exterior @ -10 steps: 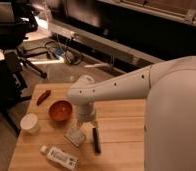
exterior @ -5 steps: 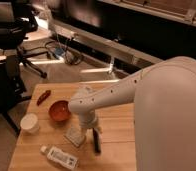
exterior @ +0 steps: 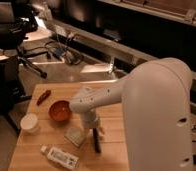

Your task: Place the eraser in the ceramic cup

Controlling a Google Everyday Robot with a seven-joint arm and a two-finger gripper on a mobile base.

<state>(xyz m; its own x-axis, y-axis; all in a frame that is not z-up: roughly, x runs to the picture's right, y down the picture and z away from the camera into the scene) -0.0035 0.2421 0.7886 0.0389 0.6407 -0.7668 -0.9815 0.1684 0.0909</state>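
Note:
The eraser [exterior: 96, 140], a slim black bar, lies on the wooden table [exterior: 113, 120] near the front, just right of a pale packet [exterior: 75, 135]. My gripper [exterior: 92, 127] hangs from the white arm and points down right above the eraser's far end. The ceramic cup [exterior: 29, 122], small, white and upright, stands at the table's left side, well to the left of the gripper. The eraser's far tip is hidden behind the gripper.
An orange-red bowl [exterior: 59, 111] sits between the cup and the gripper. A white labelled bottle [exterior: 59, 157] lies at the front left. A small red curved thing [exterior: 43, 96] lies at the back left. My large white arm body [exterior: 158, 115] covers the table's right side.
The arm has come down and its gripper now stands low over the eraser's far end. The eraser, cup and other things have not moved.

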